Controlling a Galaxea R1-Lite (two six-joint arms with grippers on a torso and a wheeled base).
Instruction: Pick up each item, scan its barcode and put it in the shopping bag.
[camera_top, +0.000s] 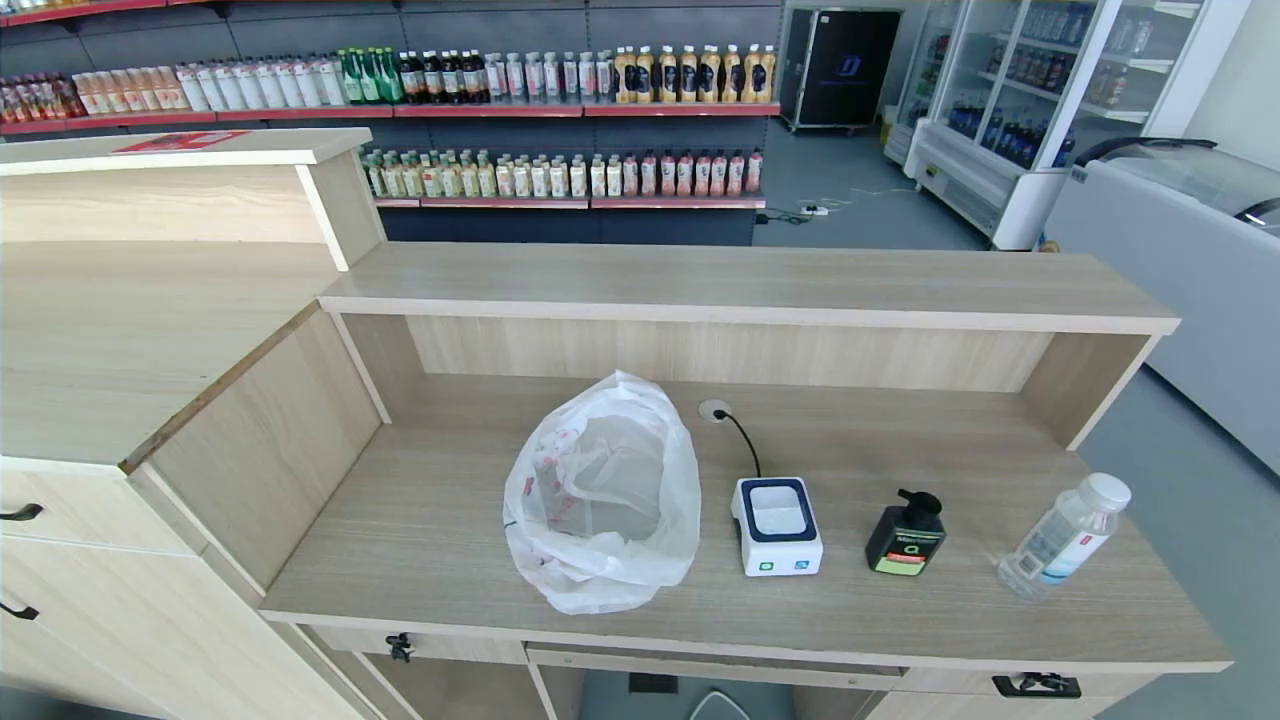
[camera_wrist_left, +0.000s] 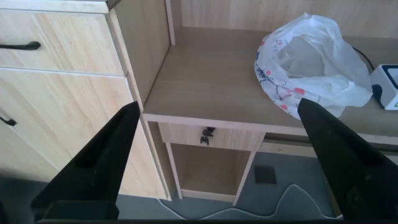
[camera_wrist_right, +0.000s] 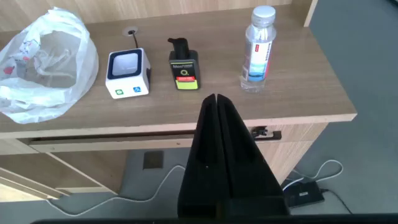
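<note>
Closest on the pale wood tabletop, a translucent white plastic shopping bag with red print stands left of the white, blue-rimmed box scanner. Right of the scanner: a black pump bottle, green-and-red label unreadable, then a clear white-capped water bottle. Left wrist view: left claw spread wide. Right wrist view: right claw pressed together.

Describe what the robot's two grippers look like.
Both are plain matte black. The left gripper has two long, wedge-shaped fingers that taper to narrow tips. The right gripper has the same kind of tapering black fingers. Their surfaces look smooth and unmarked.
</note>
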